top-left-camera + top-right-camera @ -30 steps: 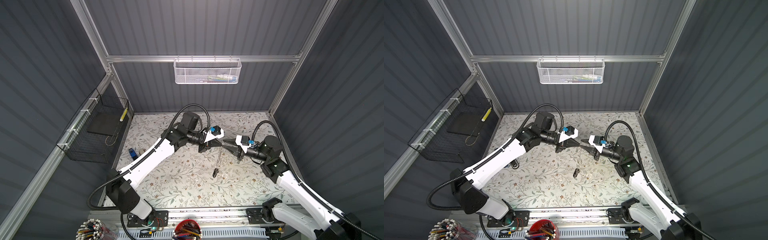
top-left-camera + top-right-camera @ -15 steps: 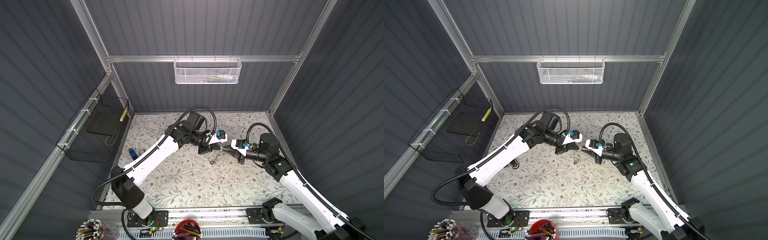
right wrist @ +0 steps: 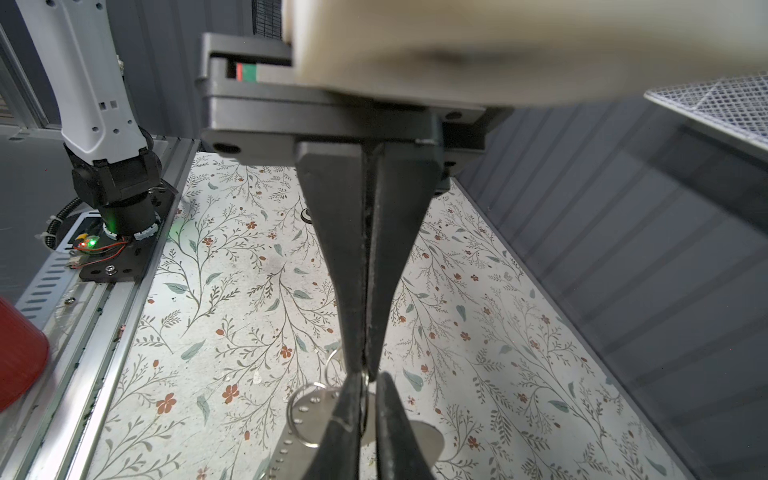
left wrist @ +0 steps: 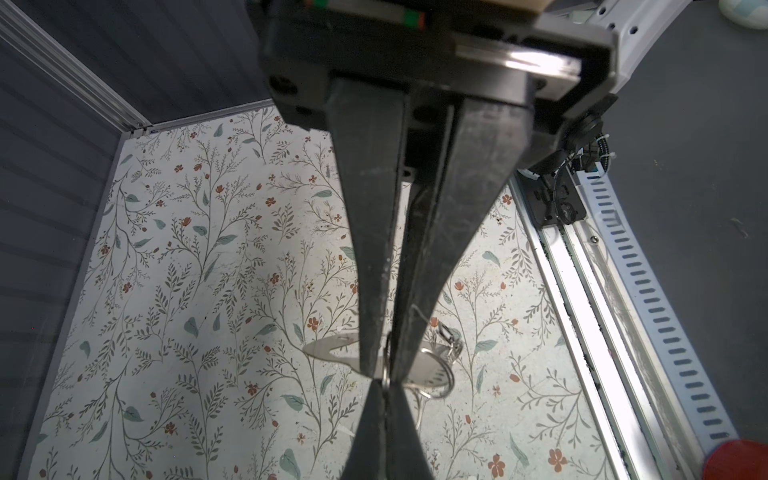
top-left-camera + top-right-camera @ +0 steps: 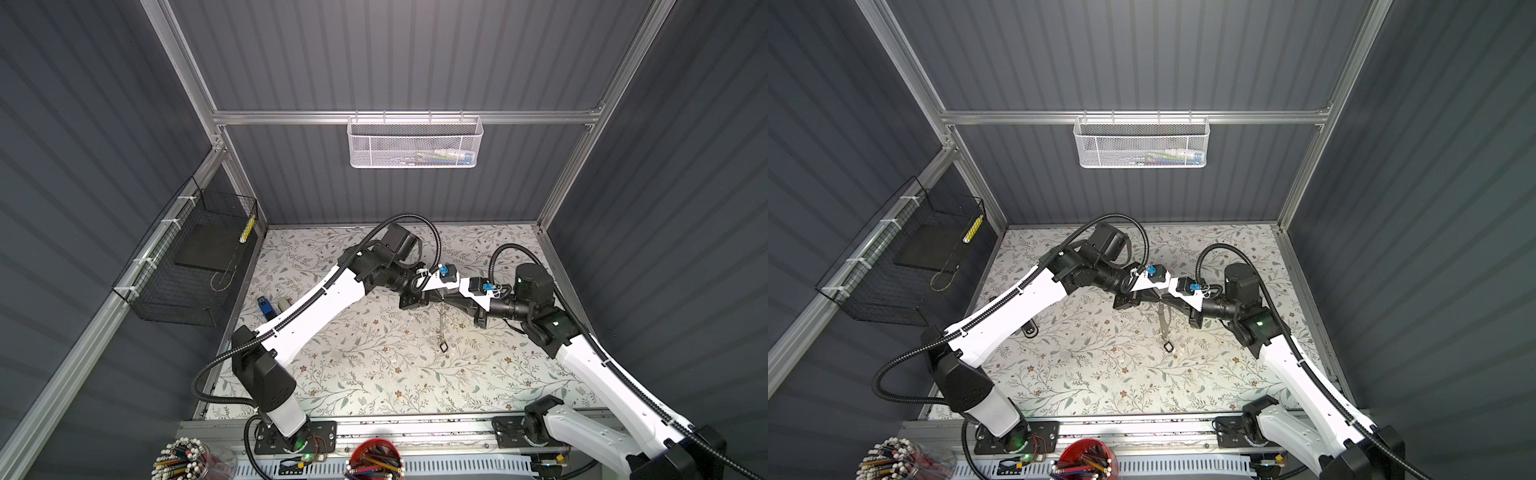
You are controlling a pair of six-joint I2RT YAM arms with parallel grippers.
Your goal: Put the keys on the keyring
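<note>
1. My left jaws pinch the keyring (image 4: 434,374), lifted above the counter (image 5: 374,374).
2. My right jaws, tip to tip with them, press together on its small ring.
3. The black-rimmed tag (image 5: 443,347) hangs beneath.

Keyring (image 5: 441,325) above table (image 5: 374,365) centre — stapler (image 5: 265,307) far left, near wall basket (image 5: 187,266).

Floral tabletop (image 5: 374,374), silver keyring (image 3: 311,419), blue stapler (image 5: 264,306), white mesh basket (image 5: 413,145)
</note>
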